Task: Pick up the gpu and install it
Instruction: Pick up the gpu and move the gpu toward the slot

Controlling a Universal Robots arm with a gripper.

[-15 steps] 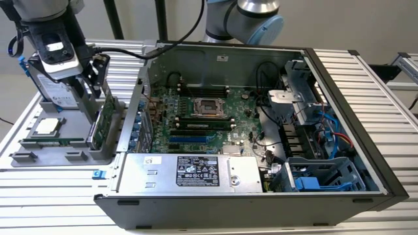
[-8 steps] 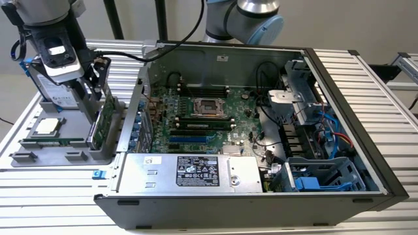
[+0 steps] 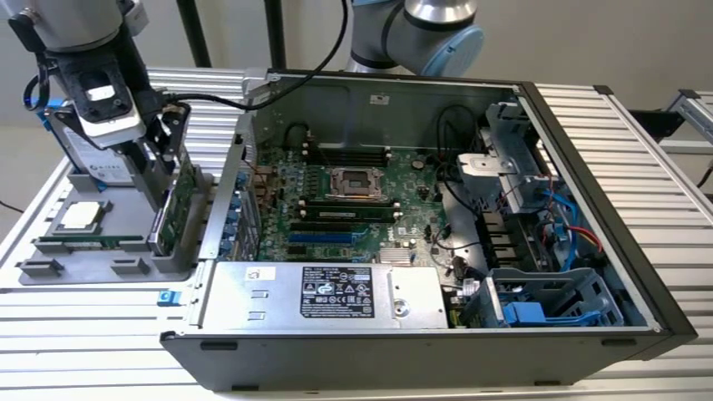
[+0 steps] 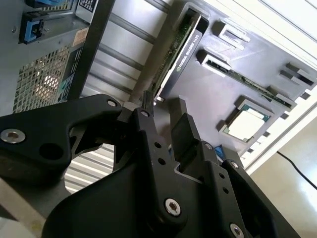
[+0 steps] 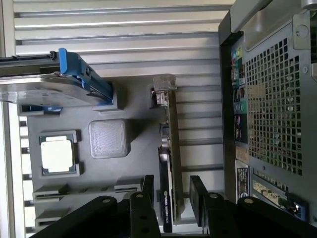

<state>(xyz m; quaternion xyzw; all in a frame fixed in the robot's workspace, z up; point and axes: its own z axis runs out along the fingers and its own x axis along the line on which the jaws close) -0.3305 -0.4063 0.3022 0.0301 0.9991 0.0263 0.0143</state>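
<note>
GPU (image 5: 167, 148) upright in gray tray (image 5: 133, 168), directly under claw (image 5: 172, 189); claw apart, w/ nothing held.

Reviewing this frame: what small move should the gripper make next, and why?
Probably ease straight down over the gpu before shutting. In the first wrist view the gripper is open, with one finger on each side of the card's edge. The gpu stands on edge in the grey holder and is not yet gripped.

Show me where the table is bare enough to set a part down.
Bare slatted table nearer the camera than the grey parts holder, and on the exterior view's right of the computer case. Crowded: the holder, where the open hand hangs over the gpu.
</note>
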